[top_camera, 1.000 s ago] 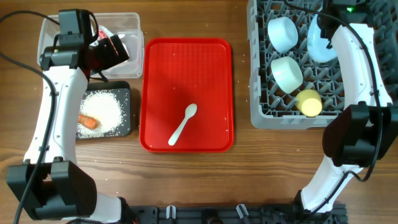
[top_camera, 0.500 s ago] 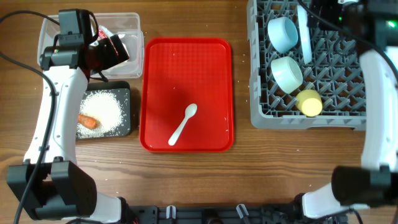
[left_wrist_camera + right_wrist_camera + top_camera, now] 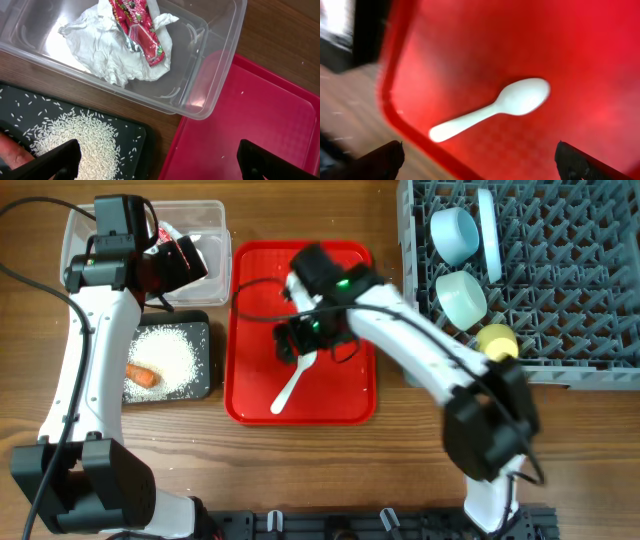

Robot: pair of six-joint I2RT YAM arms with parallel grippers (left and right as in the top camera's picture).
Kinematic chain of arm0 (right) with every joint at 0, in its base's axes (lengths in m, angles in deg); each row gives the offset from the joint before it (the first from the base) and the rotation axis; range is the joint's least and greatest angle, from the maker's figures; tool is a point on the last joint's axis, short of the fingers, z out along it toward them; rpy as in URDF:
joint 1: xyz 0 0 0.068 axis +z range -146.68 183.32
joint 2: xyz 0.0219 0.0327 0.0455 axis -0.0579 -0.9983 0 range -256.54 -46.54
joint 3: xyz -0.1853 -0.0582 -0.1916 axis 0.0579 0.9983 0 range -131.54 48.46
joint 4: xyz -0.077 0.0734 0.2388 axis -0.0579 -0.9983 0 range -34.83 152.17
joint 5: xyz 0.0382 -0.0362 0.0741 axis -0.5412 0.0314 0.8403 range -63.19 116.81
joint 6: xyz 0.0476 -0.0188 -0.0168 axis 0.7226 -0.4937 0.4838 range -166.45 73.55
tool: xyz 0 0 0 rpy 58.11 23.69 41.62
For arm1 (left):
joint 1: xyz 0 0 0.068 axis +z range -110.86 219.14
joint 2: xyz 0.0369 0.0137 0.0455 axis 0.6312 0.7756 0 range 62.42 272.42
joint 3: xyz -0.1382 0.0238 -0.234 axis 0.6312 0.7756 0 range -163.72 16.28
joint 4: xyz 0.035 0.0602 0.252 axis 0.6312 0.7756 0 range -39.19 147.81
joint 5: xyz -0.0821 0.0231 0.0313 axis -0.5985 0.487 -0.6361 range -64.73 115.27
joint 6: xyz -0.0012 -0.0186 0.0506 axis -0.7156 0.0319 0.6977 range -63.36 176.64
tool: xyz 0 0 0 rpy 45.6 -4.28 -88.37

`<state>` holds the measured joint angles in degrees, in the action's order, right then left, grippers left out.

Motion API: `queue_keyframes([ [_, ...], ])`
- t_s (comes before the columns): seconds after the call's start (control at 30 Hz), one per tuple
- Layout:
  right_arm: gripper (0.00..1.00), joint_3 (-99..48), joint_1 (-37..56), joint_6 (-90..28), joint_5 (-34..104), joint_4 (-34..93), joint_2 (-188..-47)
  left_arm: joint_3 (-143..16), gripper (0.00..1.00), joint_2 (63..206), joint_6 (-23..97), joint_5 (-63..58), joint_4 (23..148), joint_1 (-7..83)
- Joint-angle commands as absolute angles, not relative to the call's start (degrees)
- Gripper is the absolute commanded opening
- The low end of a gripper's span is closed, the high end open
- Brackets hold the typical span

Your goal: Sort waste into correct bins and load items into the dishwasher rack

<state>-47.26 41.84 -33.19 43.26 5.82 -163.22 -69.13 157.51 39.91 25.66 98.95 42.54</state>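
Note:
A white spoon lies on the red tray. My right gripper hovers open just above its bowl end. The right wrist view shows the spoon ahead of the open right gripper, blurred. The grey rack holds two teal bowls, an upright blue plate and a yellow cup. My left gripper hangs open and empty over the clear tub. The tub holds the napkin and red wrapper.
The black tray beside the red tray holds white rice and an orange carrot. In the left wrist view the rice lies below the tub, with the red tray to the right. Bare wood lies along the front.
My right arm has swung from the rack across to the red tray, above the spoon. It opened and left the plate standing upright in the rack. The left arm has not moved.

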Motion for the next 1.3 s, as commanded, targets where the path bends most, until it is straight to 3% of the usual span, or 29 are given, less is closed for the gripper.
queue_keyframes([
  [0.0,0.97,-47.08,44.29,-32.53,37.86,5.79,-171.79,-69.24,1.0,157.99,39.28,26.42,98.81,42.91],
  [0.1,0.89,-47.04,44.07,-32.43,34.38,5.9,-175.5,-69.24,1.0,157.99,39.28,26.42,98.81,42.91],
  [0.2,0.71,-44.42,44.07,-30.79,29.92,10.08,-177.01,-69.24,1.0,157.99,39.28,26.42,98.81,42.91],
  [0.27,0.48,-41.6,43.9,-28.1,27.52,11.85,-177.6,-69.24,1.0,157.99,39.28,26.42,98.81,42.91],
  [0.37,0.23,-38.1,42.85,-26.76,27.41,13.36,-177.6,-69.24,1.0,157.99,39.28,26.42,98.81,42.91],
  [0.5,0.15,-38.1,41.69,-26.74,27.91,13.51,-177.58,-69.24,1.0,157.99,39.25,26.42,98.81,42.91],
  [0.57,0.04,-38.34,40.49,-26.74,28.11,13.79,-177.58,-69.24,1.0,157.99,39.28,26.42,98.81,42.91],
  [1.03,0.04,-46.14,29.47,-34.06,34.08,13.38,-153.69,-69.24,1.0,157.99,39.28,26.42,98.81,42.91],
  [1.27,0.04,-45.44,18.41,-34.44,11.19,7.35,-147.57,-69.24,1.0,157.99,39.28,26.42,98.81,42.91],
])
